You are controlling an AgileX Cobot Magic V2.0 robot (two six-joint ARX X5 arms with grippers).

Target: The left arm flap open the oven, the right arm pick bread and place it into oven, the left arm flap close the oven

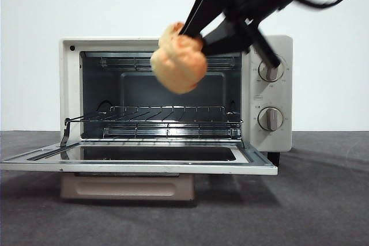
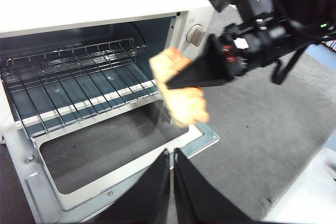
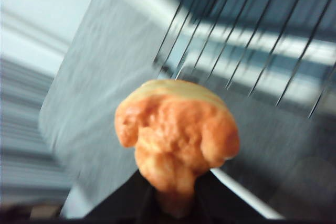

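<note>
Oven [image 1: 271, 93] cream-white, door [image 1: 138, 162] dropped flat, rack bare. Bread [image 1: 179, 61] golden-orange, lumpy, airborne before cavity's 1 o'clock corner.

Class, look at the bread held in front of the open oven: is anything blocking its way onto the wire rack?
Nothing visible. The oven door is down, the wire rack is bare, and the right gripper holds the bread before the opening.

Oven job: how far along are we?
Done: oven door is flapped down. In hand: right tool is shut on the bread, held in the air in front of the opening, above the wire rack. Left: set bread on rack, close door; left tool waits, shut.
</note>
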